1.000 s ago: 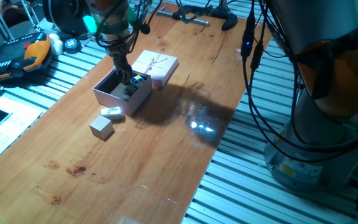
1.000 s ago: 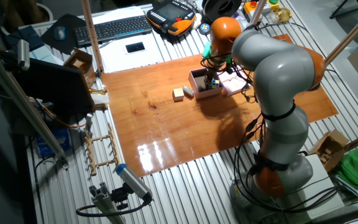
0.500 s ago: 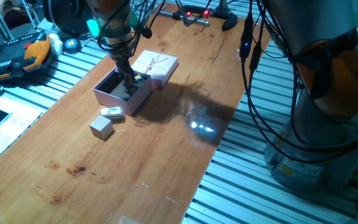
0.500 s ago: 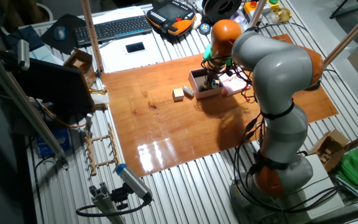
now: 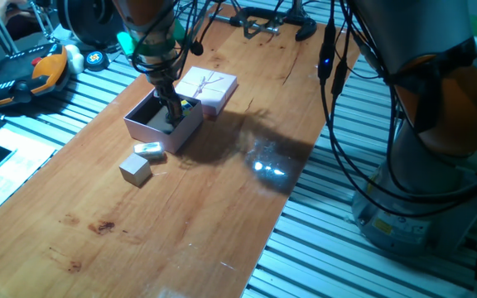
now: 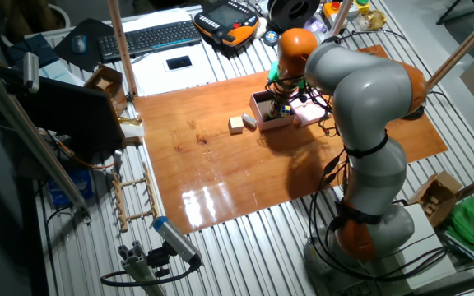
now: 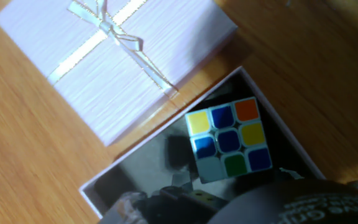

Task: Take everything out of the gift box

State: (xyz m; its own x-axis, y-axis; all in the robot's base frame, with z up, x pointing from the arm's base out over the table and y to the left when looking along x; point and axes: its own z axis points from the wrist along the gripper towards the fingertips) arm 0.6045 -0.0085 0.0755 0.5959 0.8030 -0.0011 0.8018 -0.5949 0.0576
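While the claw (image 5: 172,122) reached down inside the gift box (image 5: 149,128), its fingers were lost among dark shapes in the hand view and no view showed whether they were wide or narrow. A puzzle cube (image 7: 229,140) sat in a corner of the box, yellow, blue and orange squares facing up, just beside the claw. On the table (image 5: 222,199) outside, a flat pale piece (image 5: 149,150) lay against the box wall, with a grey block (image 5: 136,170) near it. The pink lid (image 7: 114,56), tied with a string bow, rested beside the box.
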